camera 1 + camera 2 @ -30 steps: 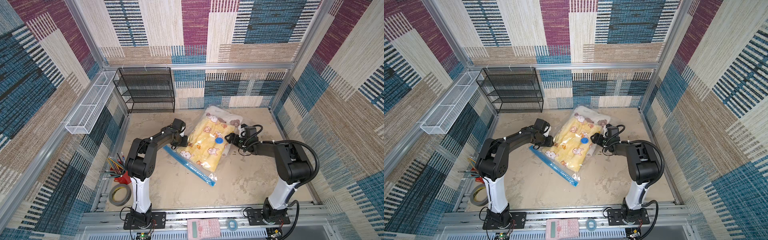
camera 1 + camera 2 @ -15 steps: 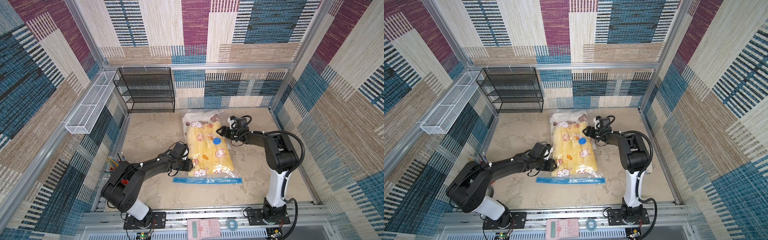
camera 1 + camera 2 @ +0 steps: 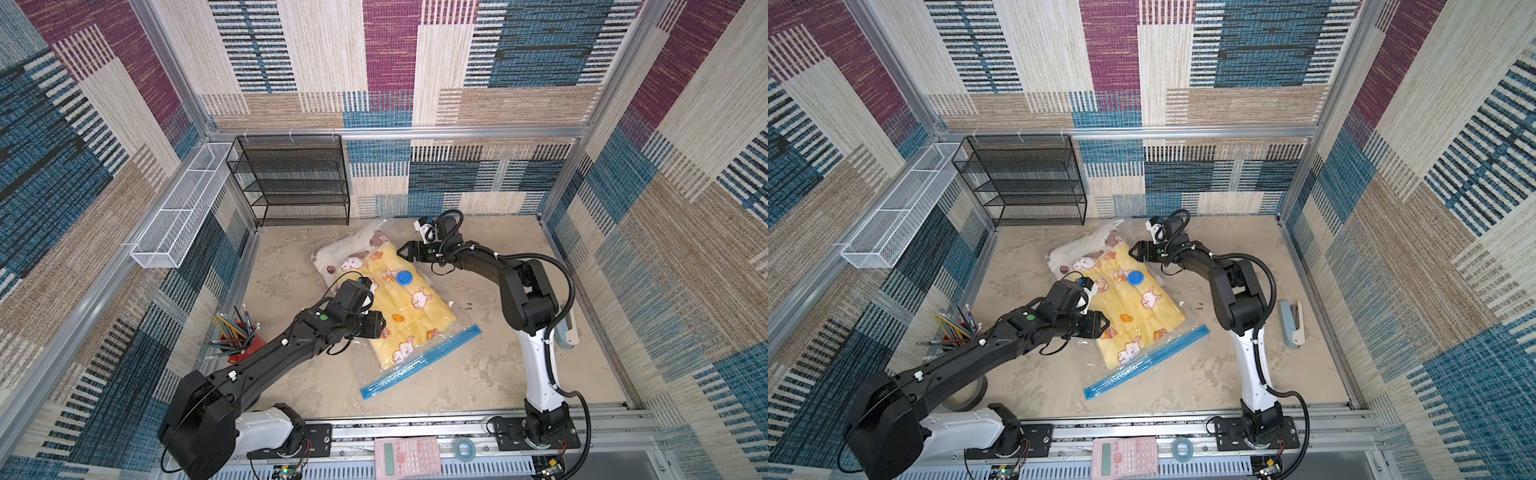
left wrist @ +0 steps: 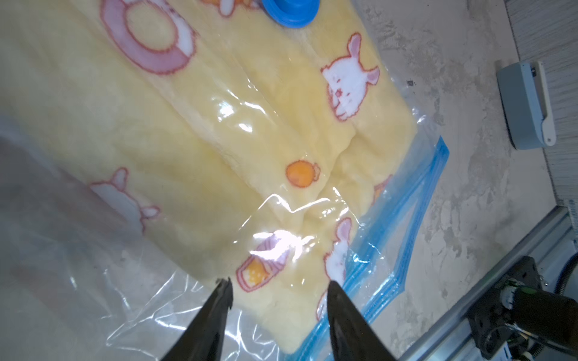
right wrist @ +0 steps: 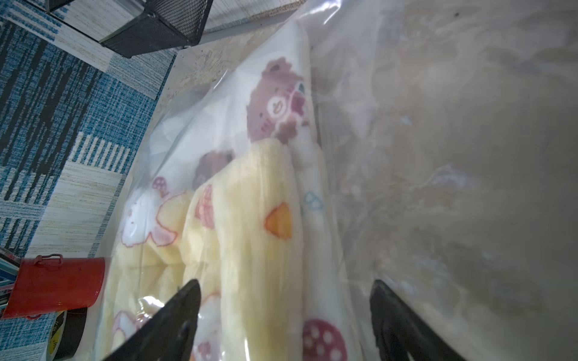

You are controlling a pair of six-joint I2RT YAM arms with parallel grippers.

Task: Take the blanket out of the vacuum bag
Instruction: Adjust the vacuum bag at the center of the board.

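Observation:
The vacuum bag lies flat mid-table in both top views, clear plastic with its blue zip strip at the near right end and a blue valve cap on top. Inside is the yellow blanket with bunny prints, also seen in the left wrist view and right wrist view. My left gripper stands open over the bag's left side near the zip end, jaws astride the blanket's corner. My right gripper is open wide at the bag's far right corner.
A black wire rack stands at the back left, a white wire basket hangs on the left wall. A red cup of pencils and a tape roll sit at the left, a stapler at the right. A pink calculator lies on the front rail.
The bag has turned on the table, its zip strip swinging from near left, through level, to near right. My left arm has shifted along the bag's left side; the right gripper has moved to the far corner.

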